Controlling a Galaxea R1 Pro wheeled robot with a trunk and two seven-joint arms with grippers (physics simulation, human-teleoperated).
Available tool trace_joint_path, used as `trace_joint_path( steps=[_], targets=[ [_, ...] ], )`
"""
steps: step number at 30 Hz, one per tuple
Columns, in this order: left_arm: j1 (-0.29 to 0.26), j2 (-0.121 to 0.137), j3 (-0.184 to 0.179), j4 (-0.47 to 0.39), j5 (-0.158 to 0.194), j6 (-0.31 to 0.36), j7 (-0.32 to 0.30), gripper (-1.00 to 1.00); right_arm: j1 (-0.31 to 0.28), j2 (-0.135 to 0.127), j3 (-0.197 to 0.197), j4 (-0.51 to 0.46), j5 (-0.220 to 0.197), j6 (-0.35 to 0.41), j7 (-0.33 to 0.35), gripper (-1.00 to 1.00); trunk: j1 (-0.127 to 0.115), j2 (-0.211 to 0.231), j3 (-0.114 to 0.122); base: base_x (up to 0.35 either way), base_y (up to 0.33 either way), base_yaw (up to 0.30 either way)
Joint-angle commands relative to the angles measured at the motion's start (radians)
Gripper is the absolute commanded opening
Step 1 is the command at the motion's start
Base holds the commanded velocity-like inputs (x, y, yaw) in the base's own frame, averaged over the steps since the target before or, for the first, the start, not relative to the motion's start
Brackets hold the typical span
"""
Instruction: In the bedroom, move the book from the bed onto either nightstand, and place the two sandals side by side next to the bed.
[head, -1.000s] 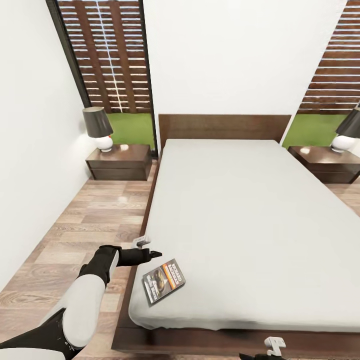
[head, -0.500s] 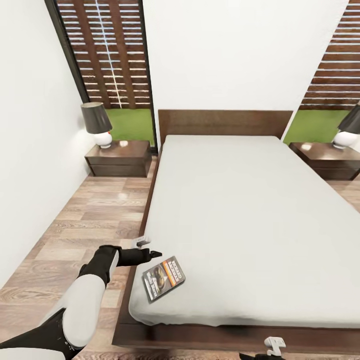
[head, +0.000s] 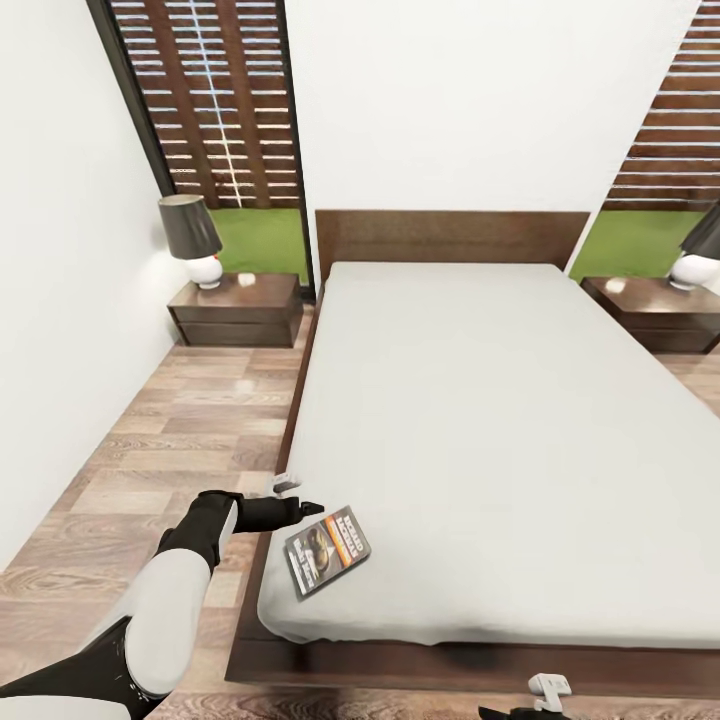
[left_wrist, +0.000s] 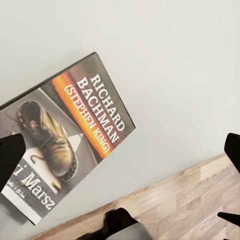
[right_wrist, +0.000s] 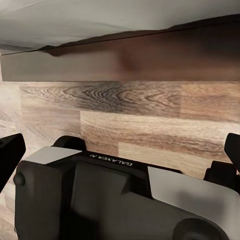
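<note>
Book (left_wrist: 67, 137), dark cover, orange band, white "RICHARD BACHMAN" lettering

Wide open grey mattress (head: 480, 430) across the middle of the head view, bare but for the book (head: 327, 550) lying flat at its lower-left corner. Left of the bed, a plank-floor aisle (head: 190, 420) runs clear up to the nightstand (head: 238, 310), where a lamp (head: 192, 238) crowds the top's left side. White wall (head: 60, 300) hems that aisle at the frame's left.
</note>
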Motion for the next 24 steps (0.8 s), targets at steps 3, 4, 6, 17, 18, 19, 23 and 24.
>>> trace_joint_path(
  steps=[3, 4, 6, 17, 18, 19, 23, 24],
  targets=[
    [-0.001, -0.001, 0.008, -0.002, -0.008, 0.007, -0.007, 1.00, -0.001, 0.000, -0.003, 0.001, 0.000, -0.003, 0.004, 1.00, 0.000, -0.001, -0.006, 0.000, 0.000, 0.000],
    [-0.001, -0.001, 0.008, -0.002, -0.008, 0.007, -0.007, 1.00, -0.001, 0.000, -0.003, 0.001, 0.000, -0.003, 0.004, 1.00, 0.000, -0.001, -0.007, 0.000, 0.000, 0.000],
    [0.000, -0.001, 0.008, -0.002, -0.008, 0.007, -0.007, 1.00, -0.001, 0.000, -0.003, 0.001, 0.000, -0.003, 0.004, 1.00, 0.000, -0.001, -0.010, 0.000, 0.000, 0.000],
    [0.000, -0.003, 0.008, -0.001, -0.007, 0.007, -0.007, 1.00, -0.001, 0.000, -0.003, 0.001, 0.001, -0.003, 0.004, 1.00, 0.000, -0.001, -0.028, 0.000, 0.000, 0.000],
    [0.000, -0.003, 0.008, 0.000, -0.006, 0.007, -0.007, 1.00, -0.001, 0.000, -0.003, 0.001, 0.000, -0.002, 0.004, 1.00, 0.000, -0.001, -0.029, 0.000, 0.000, 0.000],
    [0.000, -0.008, 0.006, 0.006, -0.004, 0.007, -0.006, 1.00, -0.001, 0.000, -0.003, 0.001, 0.000, -0.002, 0.005, 1.00, 0.000, -0.001, -0.031, 0.000, 0.000, 0.000],
    [-0.003, -0.012, 0.000, 0.007, -0.002, 0.010, -0.007, 1.00, -0.001, 0.000, -0.003, 0.001, 0.001, -0.002, 0.004, 1.00, 0.000, -0.001, -0.037, 0.000, 0.000, 0.000],
    [-0.004, -0.013, 0.000, 0.005, -0.002, 0.012, -0.007, 1.00, -0.001, 0.000, -0.003, 0.001, 0.001, -0.002, 0.004, 1.00, 0.000, -0.001, -0.039, 0.000, 0.000, 0.000]
  ],
)
